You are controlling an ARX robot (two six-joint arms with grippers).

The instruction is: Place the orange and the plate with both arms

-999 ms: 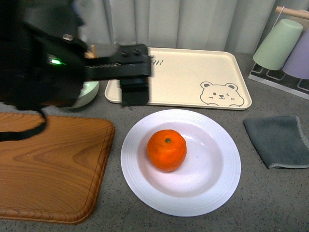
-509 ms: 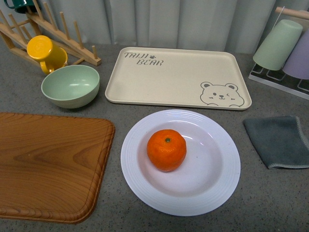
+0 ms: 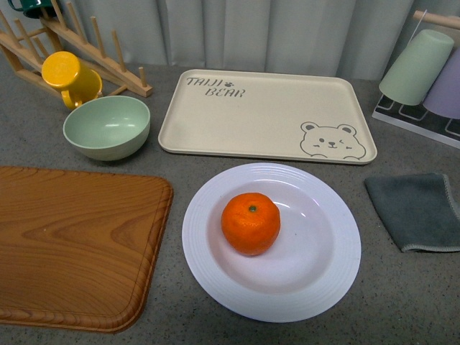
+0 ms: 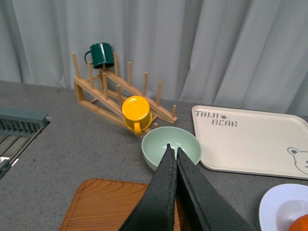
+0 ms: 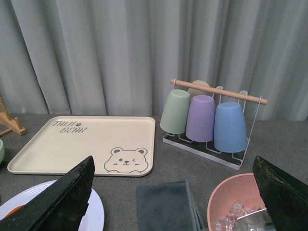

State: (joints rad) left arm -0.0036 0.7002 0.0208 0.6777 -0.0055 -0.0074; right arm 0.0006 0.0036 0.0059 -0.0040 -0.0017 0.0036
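The left gripper is closed, jaws pressed tip to tip with nothing between them. It hangs above the near edge of the board, pointing toward the green bowl. The right gripper is spread wide and empty, with the cloth lying below the gap. Neither arm appears in the front view. The orange sits stem-up in the well of the plate, left of its centre. The plate rests flat on the table, between the board and the cloth and just in front of the tray. Judgement: placement appears complete and both arms are clear of the load. The next move calls only for parking the arms without disturbing the plate. The orange is round and may roll if the rim is bumped.
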